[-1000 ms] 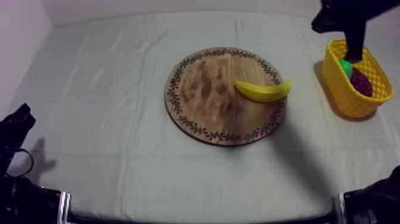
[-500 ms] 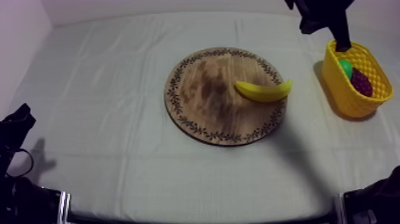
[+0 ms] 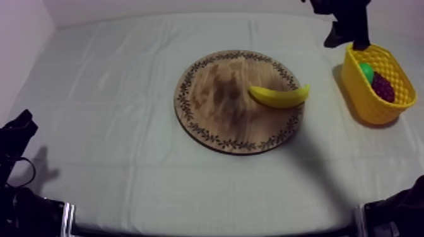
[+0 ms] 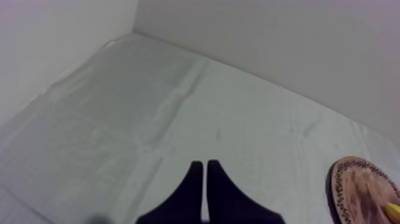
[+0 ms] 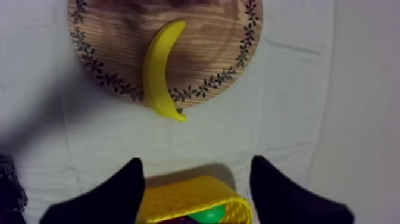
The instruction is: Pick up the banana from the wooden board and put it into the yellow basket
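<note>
The yellow banana [image 3: 279,96] lies on the right side of the round wooden board [image 3: 214,94], one tip sticking out past the patterned rim toward the yellow basket [image 3: 378,108]. My right gripper [image 3: 347,43] hangs open above the basket's far left corner, holding nothing. In the right wrist view its fingers [image 5: 122,190] stand wide apart over the basket's rim [image 5: 184,193], with the banana [image 5: 161,68] and the board [image 5: 220,36] beyond. My left gripper [image 4: 205,173] is shut on nothing, over bare cloth at the table's left.
The basket holds a bunch of grapes [image 3: 382,86] and a green fruit [image 3: 366,69]. Open cloth surrounds the board. My left arm [image 3: 16,135] rests at the lower left edge. A wall runs along the far side.
My right gripper sank a little and shifted left to the basket's far corner. Its fingers went from shut to wide apart. Banana, board and left arm stayed put.
</note>
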Action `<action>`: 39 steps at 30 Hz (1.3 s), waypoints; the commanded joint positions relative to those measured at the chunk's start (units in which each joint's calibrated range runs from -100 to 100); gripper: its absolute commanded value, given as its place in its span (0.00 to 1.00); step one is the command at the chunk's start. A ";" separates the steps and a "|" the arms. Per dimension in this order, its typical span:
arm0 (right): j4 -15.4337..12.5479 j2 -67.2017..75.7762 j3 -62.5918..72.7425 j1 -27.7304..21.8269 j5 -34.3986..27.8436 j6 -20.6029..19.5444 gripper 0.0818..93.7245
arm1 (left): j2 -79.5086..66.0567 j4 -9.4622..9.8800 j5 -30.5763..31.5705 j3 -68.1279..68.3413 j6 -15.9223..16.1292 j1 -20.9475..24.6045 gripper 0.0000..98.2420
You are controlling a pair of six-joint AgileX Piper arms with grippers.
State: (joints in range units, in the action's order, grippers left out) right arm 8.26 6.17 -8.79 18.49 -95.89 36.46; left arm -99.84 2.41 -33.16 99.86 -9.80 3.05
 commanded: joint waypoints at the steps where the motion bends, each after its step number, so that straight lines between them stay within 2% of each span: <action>1: -0.06 -0.08 -0.18 0.28 -0.02 -0.53 0.69 | 0.02 0.01 0.01 0.03 0.01 0.02 0.00; 7: 0.07 -1.28 -3.21 1.39 1.05 -1.29 0.77 | 0.02 0.01 0.01 0.03 0.01 0.02 0.00; 14: -0.05 -6.19 -10.58 2.75 6.72 -2.68 0.80 | 0.02 0.01 0.01 0.03 0.00 0.02 0.00; 23: -0.23 -16.10 -14.47 3.10 15.37 -4.22 0.82 | 0.02 0.01 0.01 0.03 0.01 0.02 0.00; 30: -1.00 -22.72 -12.46 2.76 18.44 -4.71 0.83 | 0.02 0.01 0.01 0.03 0.01 0.02 0.00; 39: 0.26 -28.14 -13.01 2.16 23.74 -6.25 0.82 | 0.02 0.01 0.01 0.03 0.01 0.02 0.00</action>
State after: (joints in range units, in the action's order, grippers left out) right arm 8.27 -21.52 -21.51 20.68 -72.61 30.36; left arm -99.84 2.41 -33.16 99.86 -9.80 3.05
